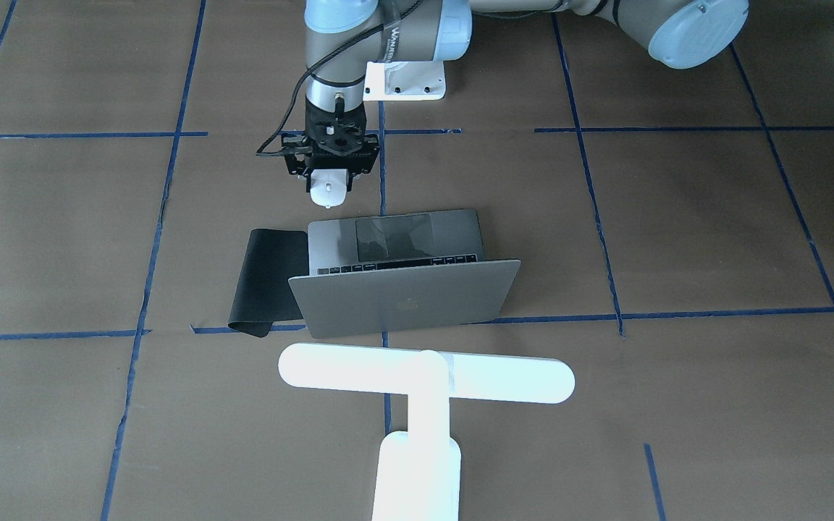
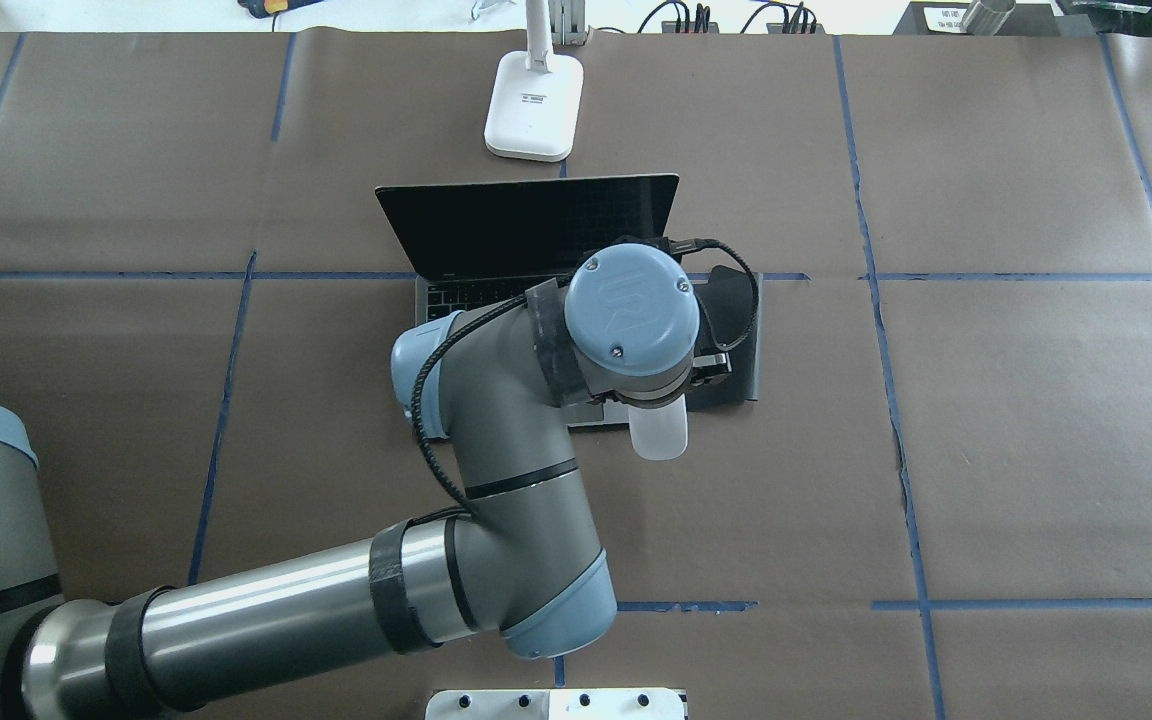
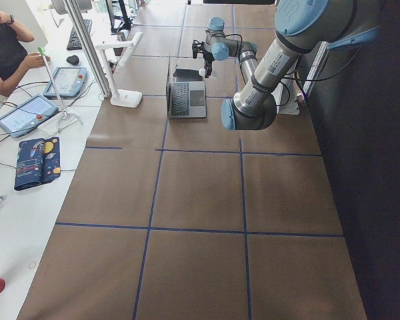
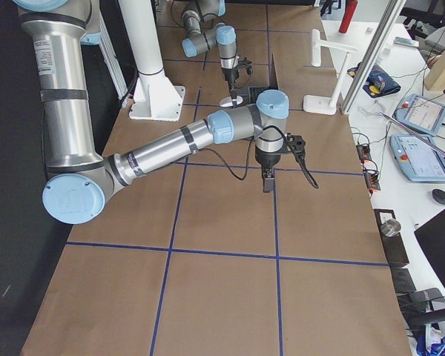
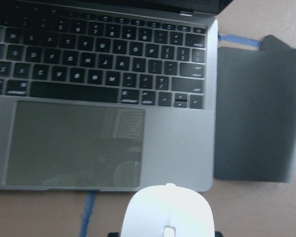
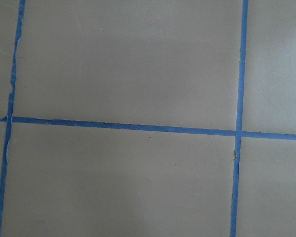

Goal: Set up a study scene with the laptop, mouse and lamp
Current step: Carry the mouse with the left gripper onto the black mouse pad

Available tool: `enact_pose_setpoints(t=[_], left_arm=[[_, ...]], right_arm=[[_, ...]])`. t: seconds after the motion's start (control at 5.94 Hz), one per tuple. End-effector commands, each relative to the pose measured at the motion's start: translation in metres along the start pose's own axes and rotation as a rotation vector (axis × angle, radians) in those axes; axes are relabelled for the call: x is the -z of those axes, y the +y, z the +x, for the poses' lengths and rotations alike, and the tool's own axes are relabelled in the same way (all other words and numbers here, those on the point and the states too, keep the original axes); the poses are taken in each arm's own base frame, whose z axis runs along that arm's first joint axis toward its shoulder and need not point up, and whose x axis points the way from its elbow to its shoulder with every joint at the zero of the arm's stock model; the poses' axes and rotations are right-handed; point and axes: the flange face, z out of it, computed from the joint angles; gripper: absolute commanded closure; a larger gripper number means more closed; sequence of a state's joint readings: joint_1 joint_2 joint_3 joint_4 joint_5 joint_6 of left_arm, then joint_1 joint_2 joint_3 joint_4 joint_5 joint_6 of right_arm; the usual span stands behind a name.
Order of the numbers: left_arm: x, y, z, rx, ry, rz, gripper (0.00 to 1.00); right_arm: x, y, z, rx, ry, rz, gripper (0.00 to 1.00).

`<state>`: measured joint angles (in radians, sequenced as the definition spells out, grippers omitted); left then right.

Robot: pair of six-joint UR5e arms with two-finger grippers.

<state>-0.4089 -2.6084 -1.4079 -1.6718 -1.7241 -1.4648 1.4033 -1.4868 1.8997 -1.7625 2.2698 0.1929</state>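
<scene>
mouse (image 1: 329, 191) in left end effector (image 1: 329, 174), near laptop (image 1: 406, 300)

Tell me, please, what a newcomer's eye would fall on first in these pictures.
The bright white lamp stands out most, beyond the open laptop on the side away from the robot. Next comes the left claw, holding the white mouse off the laptop's trackpad edge, near the black mat.

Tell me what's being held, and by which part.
The left gripper holds the mouse across its sides, one end poking out. The right gripper is empty.
</scene>
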Motion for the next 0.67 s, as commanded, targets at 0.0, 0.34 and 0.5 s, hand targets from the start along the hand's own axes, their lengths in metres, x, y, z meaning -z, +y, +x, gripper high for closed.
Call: enact_pose_setpoints(t=[0.0,0.34,0.5], left_arm=[[-0.029,-0.023,0.049,0.005,0.031,0.017,0.93],[-0.074,-0.036,0.079,-0.001,0.067,0.03,0.93],[-0.078,-0.038,0.076,0.001,0.059,0.03,0.93]], right_arm=[[-0.008,-0.002,0.027,0.044,-0.048,-0.025,0.0],[-0.012,0.002,0.031,0.036,-0.046,-0.033,0.0],[-0.012,0.002,0.031,0.034,-0.046,-0.033,0.0]])
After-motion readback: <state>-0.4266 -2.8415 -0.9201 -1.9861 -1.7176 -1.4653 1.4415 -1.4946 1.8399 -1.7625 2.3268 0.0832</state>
